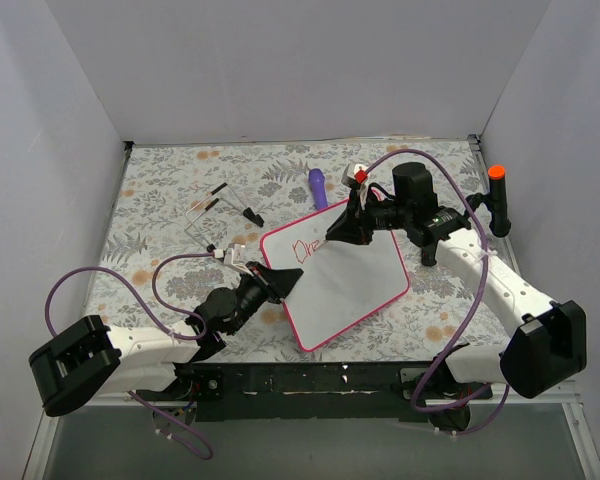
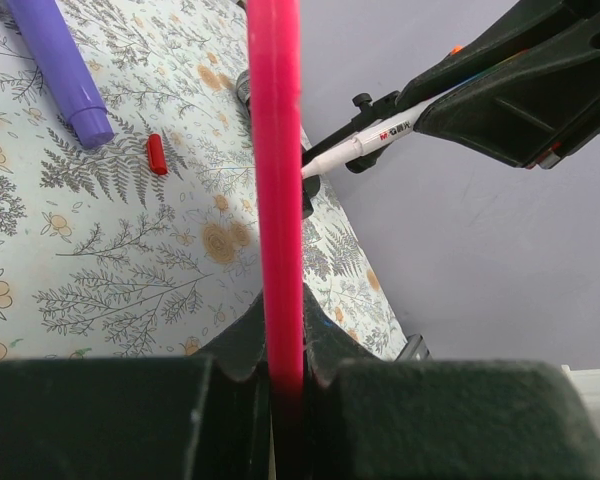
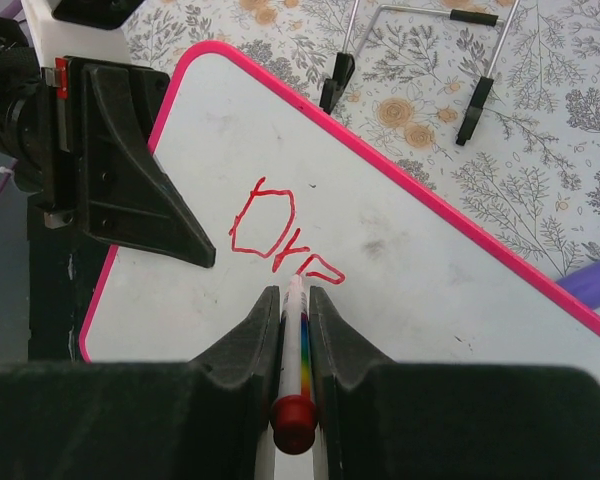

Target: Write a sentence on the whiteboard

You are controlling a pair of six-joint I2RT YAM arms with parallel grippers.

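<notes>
1. On the left side, my left gripper (image 1: pixel 280 283) is closed firmly on the near-left edge of the whiteboard (image 1: pixel 355 290). From its wrist camera I see the pink frame standing straight out of the shut jaws, edge-on.
2. Between the two arms, the board is held at a slant above the flowered table (image 1: pixel 160 190), with one corner pointing toward the arm bases.
3. Toward the board's far-left corner, the sentence (image 3: pixel 280 232) is only begun. I read three red letters, "Dre", close to the left gripper's fingertip. The line of writing runs from this corner to the right along the far edge, and the white area to the right of the last letter and below it is free.
4. Just at the last letter, my right gripper (image 3: pixel 295 300) is closed on the marker (image 3: pixel 298 335). The marker's long axis lies along the jaws, with the tip forward and down. I cannot tell if the tip touches the surface.
5. I judge that the next stroke belongs directly to the right of the "e", so the tip must go away from the left gripper. Only the right arm can write.
6. Beyond the far edge, the purple stick (image 1: pixel 318 187) lies apart from this path.
</notes>
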